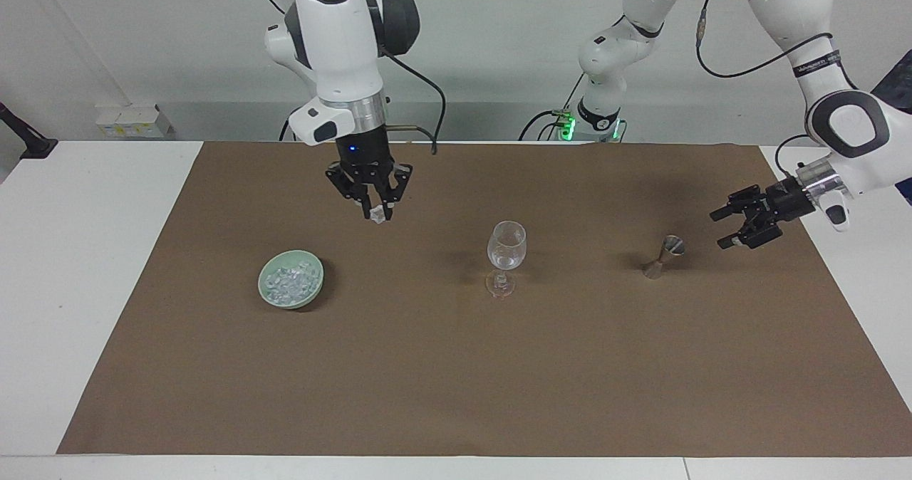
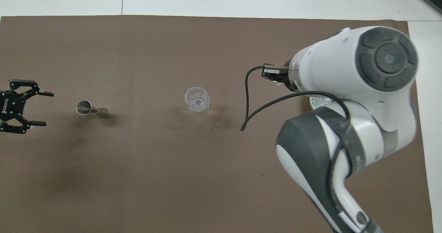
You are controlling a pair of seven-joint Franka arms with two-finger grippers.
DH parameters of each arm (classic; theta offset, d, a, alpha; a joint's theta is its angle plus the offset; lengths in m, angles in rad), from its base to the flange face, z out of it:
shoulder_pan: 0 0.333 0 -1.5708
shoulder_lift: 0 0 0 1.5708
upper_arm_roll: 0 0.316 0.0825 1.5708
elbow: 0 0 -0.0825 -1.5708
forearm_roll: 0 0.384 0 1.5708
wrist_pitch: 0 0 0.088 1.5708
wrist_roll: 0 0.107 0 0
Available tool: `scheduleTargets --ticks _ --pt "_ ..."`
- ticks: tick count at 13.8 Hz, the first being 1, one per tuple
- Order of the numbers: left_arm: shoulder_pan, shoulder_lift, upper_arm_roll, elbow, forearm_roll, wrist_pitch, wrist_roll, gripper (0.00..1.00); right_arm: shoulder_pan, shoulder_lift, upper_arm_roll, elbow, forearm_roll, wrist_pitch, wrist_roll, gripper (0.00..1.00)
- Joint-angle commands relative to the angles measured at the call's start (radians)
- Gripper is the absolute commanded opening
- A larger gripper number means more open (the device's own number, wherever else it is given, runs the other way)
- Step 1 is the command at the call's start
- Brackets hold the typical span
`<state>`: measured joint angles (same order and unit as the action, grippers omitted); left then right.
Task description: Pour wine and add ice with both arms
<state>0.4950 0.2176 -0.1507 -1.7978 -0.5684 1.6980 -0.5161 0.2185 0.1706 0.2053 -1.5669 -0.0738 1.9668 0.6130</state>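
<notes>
My right gripper (image 1: 376, 214) hangs over the mat between the pale green bowl (image 1: 314, 285) and the wine glass (image 1: 506, 247). It is shut on a small whitish chunk of ice (image 1: 378, 217). More ice (image 1: 288, 279) lies heaped in the bowl. In the overhead view the right arm (image 2: 348, 84) covers nearly all of the bowl (image 2: 318, 103). The clear wine glass (image 2: 197, 100) stands upright mid-mat; I cannot tell whether it holds wine. My left gripper (image 1: 729, 228) (image 2: 40, 109) is open and holds nothing. It is just clear of a small metal jigger (image 1: 663, 255) (image 2: 92, 109), toward the left arm's end.
A brown mat (image 1: 456, 380) covers most of the white table (image 1: 85, 266). A black cable (image 2: 247, 98) loops down from the right wrist, near the glass in the overhead view.
</notes>
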Motion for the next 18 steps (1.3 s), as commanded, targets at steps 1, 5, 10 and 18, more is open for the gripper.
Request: scheduleTargets --ticks 1,5,10,18 --pt "-0.042 0.009 0.002 0.11 0.08 -0.058 0.022 1.0 0.051 0.102 0.003 0.135 -0.031 -0.037 0.083 0.0" --pt "-0.114 -0.035 -0.02 0.205 0.212 -0.067 0.024 1.0 0.143 0.142 0.0 0.202 -0.032 -0.037 0.185 0.0" --pt "-0.2 -0.089 -0.035 0.264 0.396 -0.104 0.151 1.0 0.257 0.268 -0.001 0.295 -0.13 -0.037 0.301 0.0" --pt "-0.345 -0.207 -0.049 0.258 0.622 -0.161 0.387 1.0 0.326 0.352 -0.003 0.321 -0.199 -0.023 0.327 0.0"
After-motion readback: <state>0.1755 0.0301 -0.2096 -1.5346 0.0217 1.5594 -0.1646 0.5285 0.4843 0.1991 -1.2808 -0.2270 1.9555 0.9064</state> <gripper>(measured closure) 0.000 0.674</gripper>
